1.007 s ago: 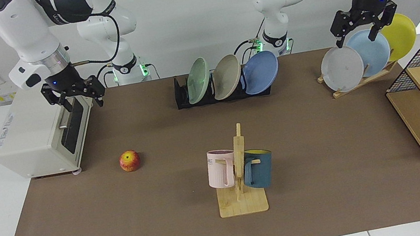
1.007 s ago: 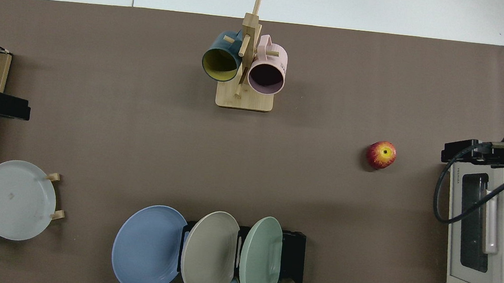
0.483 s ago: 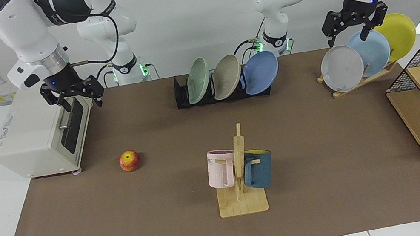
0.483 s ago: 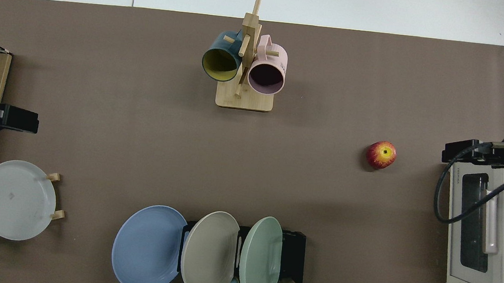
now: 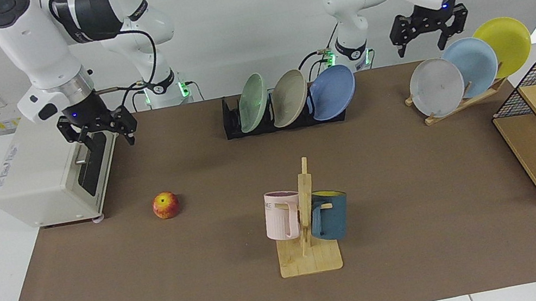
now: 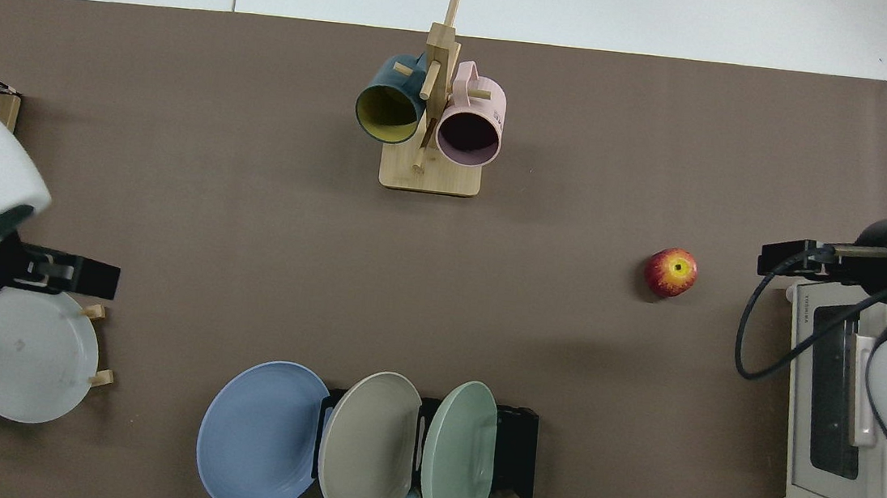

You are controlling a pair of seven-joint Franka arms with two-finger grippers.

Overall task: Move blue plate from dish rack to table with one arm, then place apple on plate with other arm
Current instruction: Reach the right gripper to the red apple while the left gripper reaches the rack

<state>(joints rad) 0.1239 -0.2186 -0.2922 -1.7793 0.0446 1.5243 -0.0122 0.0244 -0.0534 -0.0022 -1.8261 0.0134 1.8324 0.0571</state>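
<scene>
Plate fetch not yet begun: blue plate (image 5: 332,91) sits in dish rack (image 5: 231,122), untouched.
My left gripper (image 5: 428,34) hangs apart from it, jaws open and empty; right gripper (image 5: 98,132) waits open beyond the apple (image 5: 166,205). Next: reach the plate's rim.

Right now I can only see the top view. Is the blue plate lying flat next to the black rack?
Observer: No. From the facing view, the blue plate stands tilted on its edge in the end slot of the dish rack.
Operator: Is the claw near the grey plate touching it?
Observer: No. That is the left gripper. It hangs open in the air, higher than the grey plate.
Operator: And the claw by the oven?
Observer: The right gripper is open and empty too. It is raised in front of the toaster oven door, apart from the apple.
</scene>
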